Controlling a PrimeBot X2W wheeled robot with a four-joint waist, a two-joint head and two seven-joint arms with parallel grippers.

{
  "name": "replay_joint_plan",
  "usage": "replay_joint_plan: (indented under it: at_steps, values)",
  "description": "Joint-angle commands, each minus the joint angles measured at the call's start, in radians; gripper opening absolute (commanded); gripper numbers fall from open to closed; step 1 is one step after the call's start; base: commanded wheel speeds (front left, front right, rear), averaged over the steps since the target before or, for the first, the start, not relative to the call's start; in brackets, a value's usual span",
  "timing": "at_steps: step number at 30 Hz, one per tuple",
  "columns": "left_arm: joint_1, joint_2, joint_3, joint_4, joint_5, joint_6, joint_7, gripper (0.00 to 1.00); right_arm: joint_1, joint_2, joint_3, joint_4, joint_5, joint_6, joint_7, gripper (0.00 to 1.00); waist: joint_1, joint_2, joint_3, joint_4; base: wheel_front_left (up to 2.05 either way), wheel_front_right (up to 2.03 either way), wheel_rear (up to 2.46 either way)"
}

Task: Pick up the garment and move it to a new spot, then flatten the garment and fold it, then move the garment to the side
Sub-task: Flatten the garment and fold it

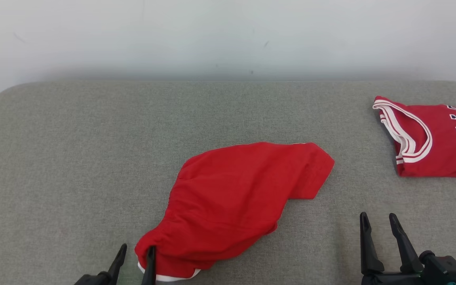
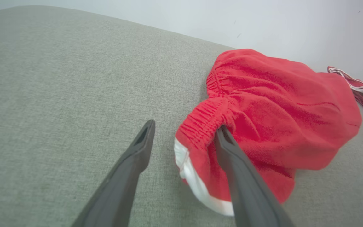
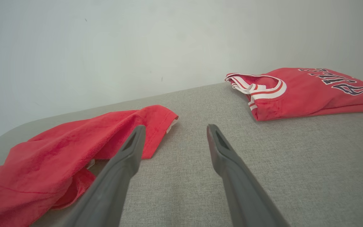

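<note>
Lying crumpled near the middle of the grey padded surface [image 1: 73, 158], the red shorts [image 1: 236, 198] stretched from a gathered elastic waistband at the near end to a hem pointing away to the right. The left gripper [image 1: 137, 247] sat at that near end with its fingers [image 2: 131, 164] spread apart, clamped on nothing. The finger on the robot's right touched the gathered waistband, with cloth bunched against its tip. The other finger stood over bare surface just beside the white-trimmed edge. A corner of the shorts lay in the gap between them. The right gripper [image 1: 379, 216] hung with its jaws likewise wide apart over bare surface, to the right of the shorts and apart from them. A folded red jersey [image 1: 437, 138] with white trim and dark lettering lay well apart at the far right, near the pale wall [image 1: 212, 35].
</note>
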Motion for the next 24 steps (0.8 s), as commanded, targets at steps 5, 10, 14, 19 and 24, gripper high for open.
replay_joint_plan:
  at_steps: [5,10,14,19,24]
  values:
    - [-0.008,0.007,-0.002,-0.054,0.049,-0.006,-0.003,1.00,-0.019,0.000,0.010,0.003,0.009,-0.002,-0.001,1.00,0.0001,-0.0001,0.010,0.001,0.00,0.00,0.00]
    - [-0.038,0.020,-0.020,-0.052,0.072,-0.007,-0.003,1.00,-0.020,-0.001,0.016,0.004,0.019,-0.002,-0.001,1.00,0.0001,-0.0001,0.030,-0.015,0.00,0.00,0.00]
    - [-0.051,0.021,-0.025,-0.068,0.077,-0.006,-0.003,1.00,-0.027,0.000,0.008,0.006,0.020,-0.002,-0.001,1.00,0.0001,-0.0001,0.042,-0.027,0.00,0.00,0.00]
    - [-0.055,0.034,-0.058,-0.029,0.094,-0.006,-0.003,1.00,-0.036,0.000,0.001,0.010,0.023,-0.002,-0.001,1.00,0.0001,-0.0001,0.048,-0.033,0.00,0.00,0.00]
    - [-0.082,0.059,-0.095,0.027,0.071,-0.006,-0.003,0.00,-0.037,0.000,0.002,0.010,0.023,-0.002,-0.001,1.00,0.0001,-0.0001,0.050,-0.035,0.00,0.00,0.00]
